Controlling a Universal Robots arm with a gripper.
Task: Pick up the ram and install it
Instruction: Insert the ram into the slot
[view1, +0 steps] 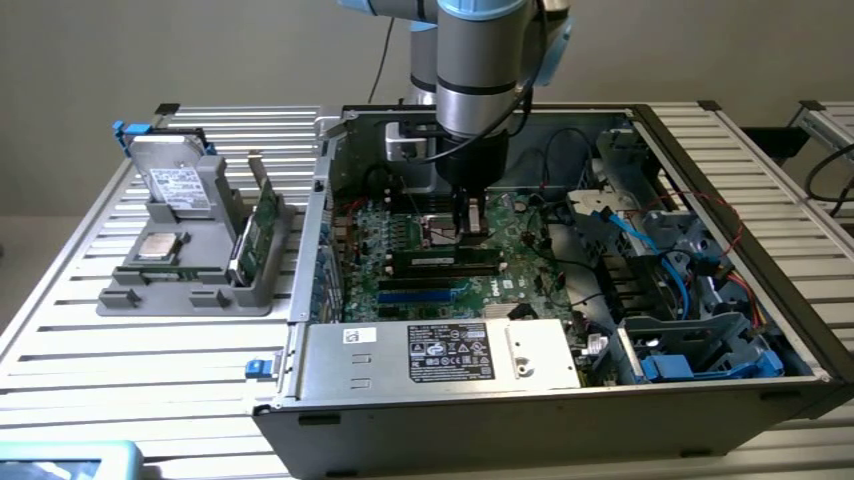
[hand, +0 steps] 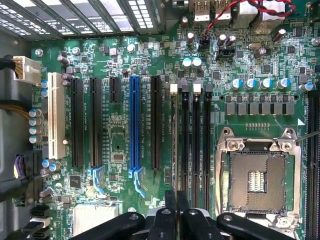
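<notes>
Slatted table (view1: 147, 370) with computer case (view1: 534, 415), grey rack (view1: 187, 292)

Exterior view: taken from high on near side of slatted table (view1: 134, 370), tilted down toward far side. Whole open computer case (view1: 400, 420) is framed at medium range, with grey parts holder (view1: 187, 295) at the exterior view's left and arm (view1: 481, 60) cropped above. Wrist view: taken from arm itself, aimed straight down into case — very close to motherboard (hand: 125, 60), gripper (hand: 176, 196) caught in foreground. Shared by both views — motherboard and its blue slot (hand: 135, 125).
</notes>
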